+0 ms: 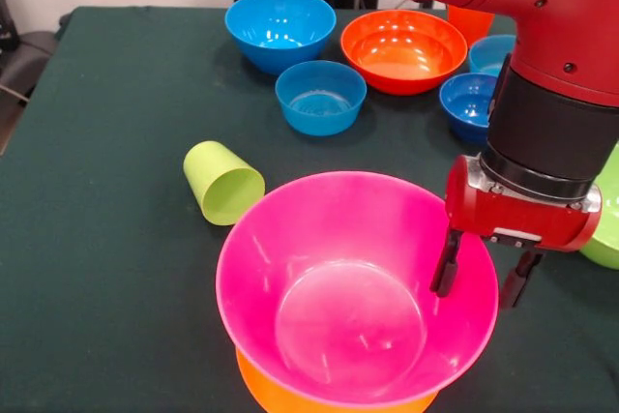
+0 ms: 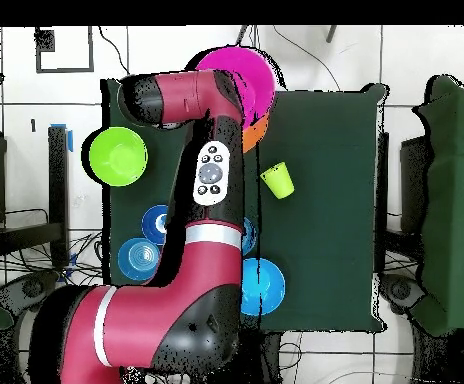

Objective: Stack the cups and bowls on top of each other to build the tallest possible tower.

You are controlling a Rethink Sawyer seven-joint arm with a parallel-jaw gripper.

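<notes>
Over the pink bowl's (image 1: 348, 287) rim at about three o'clock, in the front view, the gripper (image 1: 481, 273) hangs with its two dark fingers spread apart and straddling the wall: one finger sits inside the bowl against the inner face, the other outside it (whether either truly presses the plastic I cannot tell). Nothing is clenched; the jaws stand released with the rim between them.

That pink bowl sits upright on a light-orange bowl (image 1: 290, 396), whose edge peeps out beneath it at six o'clock; together they make the tower. A lime-green cup (image 1: 221, 182) lies on its side on the dark green table (image 1: 97, 239), at ten o'clock from the pink bowl and just beside it, mouth turned toward the camera.

Well apart, toward twelve o'clock, stand a medium blue bowl (image 1: 280, 26), a red-orange bowl (image 1: 403, 48) and three small blue bowls (image 1: 320, 96), (image 1: 468, 103), (image 1: 491, 53). An orange cup (image 1: 469, 20) shows behind the red-orange bowl, partly hidden by the arm. A lime-green bowl (image 1: 604, 229) peeks in at three o'clock, behind the gripper's wrist.

From overhead the red arm (image 2: 191, 260) covers part of the table.
</notes>
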